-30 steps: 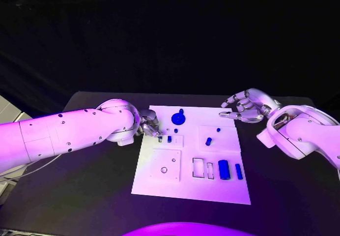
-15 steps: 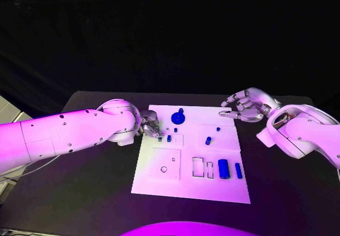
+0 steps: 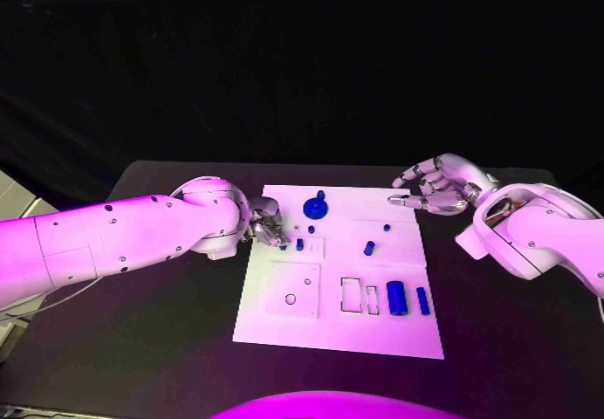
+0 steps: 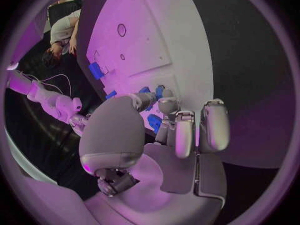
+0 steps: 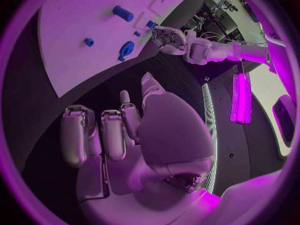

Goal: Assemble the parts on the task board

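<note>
The white task board [image 3: 330, 325] lies mid-table. My left hand [image 3: 267, 222] hovers at its left edge, thumb and a finger pinching a small blue part [image 4: 156, 91] over a small oblong panel [image 3: 306, 254]. A round blue disc [image 3: 315, 208], a short peg [image 3: 370, 249], a thick cylinder [image 3: 398, 298] and a thin bar [image 3: 423, 301] rest on the board. My right hand [image 3: 435, 188] floats off the board's far right corner with its fingers apart, holding nothing. The right wrist view shows the board [image 5: 81, 15], the short peg and my left hand [image 5: 165, 35].
Two empty slots [image 3: 353, 297] sit beside the thick cylinder, and a round hole [image 3: 291, 300] lies in the left panel. Bare black table [image 3: 151, 332] surrounds the board, and both forearms flank it.
</note>
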Controlling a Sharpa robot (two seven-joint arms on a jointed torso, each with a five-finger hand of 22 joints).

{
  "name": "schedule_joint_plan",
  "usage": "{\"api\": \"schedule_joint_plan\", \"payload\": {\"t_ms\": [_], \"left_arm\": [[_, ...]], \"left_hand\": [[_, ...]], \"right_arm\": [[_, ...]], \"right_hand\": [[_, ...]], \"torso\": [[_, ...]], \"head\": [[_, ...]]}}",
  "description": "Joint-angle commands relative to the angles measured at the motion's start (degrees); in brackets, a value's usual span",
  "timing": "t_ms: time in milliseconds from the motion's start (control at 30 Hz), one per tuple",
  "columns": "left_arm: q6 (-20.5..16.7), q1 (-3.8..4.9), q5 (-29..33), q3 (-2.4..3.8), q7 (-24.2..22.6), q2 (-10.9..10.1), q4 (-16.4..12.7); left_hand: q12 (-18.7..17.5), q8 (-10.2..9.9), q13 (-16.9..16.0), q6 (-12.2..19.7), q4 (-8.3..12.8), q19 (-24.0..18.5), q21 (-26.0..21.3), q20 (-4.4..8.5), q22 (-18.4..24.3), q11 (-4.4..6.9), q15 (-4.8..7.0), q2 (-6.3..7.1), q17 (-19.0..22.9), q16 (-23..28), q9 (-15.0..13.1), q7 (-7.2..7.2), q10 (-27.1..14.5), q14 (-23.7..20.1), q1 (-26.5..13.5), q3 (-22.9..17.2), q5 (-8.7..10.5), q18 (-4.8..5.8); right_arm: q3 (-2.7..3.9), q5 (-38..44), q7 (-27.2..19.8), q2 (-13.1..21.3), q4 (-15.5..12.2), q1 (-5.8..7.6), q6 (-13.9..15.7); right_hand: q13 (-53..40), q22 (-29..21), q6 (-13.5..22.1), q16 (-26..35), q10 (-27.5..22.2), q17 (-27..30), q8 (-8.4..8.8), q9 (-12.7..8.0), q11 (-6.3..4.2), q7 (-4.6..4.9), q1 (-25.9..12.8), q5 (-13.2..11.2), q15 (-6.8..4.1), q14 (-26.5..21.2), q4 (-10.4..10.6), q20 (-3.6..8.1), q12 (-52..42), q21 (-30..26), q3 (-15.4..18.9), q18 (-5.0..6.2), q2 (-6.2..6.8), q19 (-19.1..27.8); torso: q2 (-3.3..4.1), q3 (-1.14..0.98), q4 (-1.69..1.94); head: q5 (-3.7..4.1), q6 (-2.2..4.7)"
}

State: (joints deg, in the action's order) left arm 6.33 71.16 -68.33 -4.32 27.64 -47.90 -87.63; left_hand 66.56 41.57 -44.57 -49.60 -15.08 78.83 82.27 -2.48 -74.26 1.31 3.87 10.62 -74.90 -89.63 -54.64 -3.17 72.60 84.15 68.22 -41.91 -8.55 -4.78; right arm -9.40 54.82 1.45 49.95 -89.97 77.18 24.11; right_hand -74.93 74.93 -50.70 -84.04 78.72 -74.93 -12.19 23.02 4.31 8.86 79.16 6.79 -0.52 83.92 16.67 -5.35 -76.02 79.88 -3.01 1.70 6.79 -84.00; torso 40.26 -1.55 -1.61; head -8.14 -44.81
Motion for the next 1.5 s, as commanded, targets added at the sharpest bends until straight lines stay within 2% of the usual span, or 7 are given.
{"api": "schedule_joint_plan", "payload": {"t_ms": [33,700,1100,1433,1500], "left_arm": [[1.5,-0.12,-0.3,-0.06,0.0,0.0,-0.4],[0.6,-0.17,-0.3,-0.07,2.1,0.1,0.2],[1.6,-0.18,1.6,-0.07,1.4,0.5,0.1],[2.5,-0.18,3.8,-0.08,0.8,0.6,0.3],[2.4,-0.18,4.0,-0.08,0.7,0.6,0.3]], "left_hand": [[0.3,0.1,0.0,0.0,9.8,0.3,0.3,0.07,-0.1,0.02,0.35,-0.4,-15.0,-0.3,-0.1,0.37,0.4,5.8,-0.1,-10.2,-0.14,1.11],[0.2,0.1,0.0,-0.1,9.8,0.3,0.3,0.08,-0.1,0.03,0.36,-0.35,-15.1,-0.4,-0.1,0.39,0.5,5.8,-0.2,-10.4,-0.11,1.12],[0.3,0.1,-0.2,-0.1,9.9,0.4,0.4,0.09,-0.2,0.04,0.36,-0.34,-15.0,-0.3,-0.1,0.39,0.6,5.8,-0.2,-10.5,-0.12,1.15],[0.6,0.2,-0.9,-0.8,10.1,0.6,0.4,0.12,-0.4,0.22,0.46,0.6,-15.1,-0.4,-0.2,0.63,1.4,5.9,-1.4,-10.7,-0.16,1.2],[0.6,0.2,-0.9,-1.3,10.0,0.6,0.4,0.15,-0.5,0.37,0.57,1.34,-15.1,-0.4,-0.2,0.87,1.6,5.9,-2.2,-10.4,-0.07,1.21]], "right_arm": [[0.0,0.2,-0.7,0.0,-0.1,-0.04,-0.2],[0.0,0.2,-0.7,0.1,-0.2,-0.05,-0.2],[0.0,0.2,-0.6,0.1,-0.2,-0.05,-0.4],[0.0,0.2,-0.7,0.1,-0.2,-0.05,-0.4],[0.0,0.2,-0.7,0.2,-0.2,-0.05,-0.4]], "right_hand": [[-4.4,8.8,0.4,0.3,0.2,-3.4,-0.37,-0.1,-0.32,-0.1,0.0,0.3,0.18,3.1,0.0,-0.27,-0.2,0.0,0.2,0.67,-0.4,-1.5],[-4.5,8.9,0.4,0.3,0.3,-3.5,-0.42,-0.1,-0.33,-0.11,0.0,0.3,0.17,3.1,0.0,-0.26,-0.3,0.1,0.2,0.66,-0.45,-1.5],[-4.5,8.9,0.4,0.3,0.3,-3.5,-0.42,-0.1,-0.33,-0.11,0.0,0.3,0.17,3.1,0.0,-0.26,-0.3,0.1,0.2,0.66,-0.45,-1.5],[-4.5,8.9,0.4,0.3,0.3,-3.5,-0.42,-0.1,-0.33,-0.11,0.0,0.3,0.17,3.1,0.0,-0.26,-0.3,0.1,0.2,0.66,-0.45,-1.5],[-4.4,8.9,0.4,0.3,0.3,-3.5,-0.49,-0.1,-0.35,-0.13,0.0,0.3,0.15,3.1,0.0,-0.24,-0.3,0.1,0.3,0.65,-0.48,-1.6]], "torso": [[0.01,0.04,0.06],[0.02,0.03,0.03],[0.07,0.01,0.0],[0.03,-0.03,0.02],[0.0,-0.04,0.01]], "head": [[0.0,-0.08],[-0.07,-0.14],[-0.01,-0.29],[0.12,-0.57],[0.16,-0.63]]}}
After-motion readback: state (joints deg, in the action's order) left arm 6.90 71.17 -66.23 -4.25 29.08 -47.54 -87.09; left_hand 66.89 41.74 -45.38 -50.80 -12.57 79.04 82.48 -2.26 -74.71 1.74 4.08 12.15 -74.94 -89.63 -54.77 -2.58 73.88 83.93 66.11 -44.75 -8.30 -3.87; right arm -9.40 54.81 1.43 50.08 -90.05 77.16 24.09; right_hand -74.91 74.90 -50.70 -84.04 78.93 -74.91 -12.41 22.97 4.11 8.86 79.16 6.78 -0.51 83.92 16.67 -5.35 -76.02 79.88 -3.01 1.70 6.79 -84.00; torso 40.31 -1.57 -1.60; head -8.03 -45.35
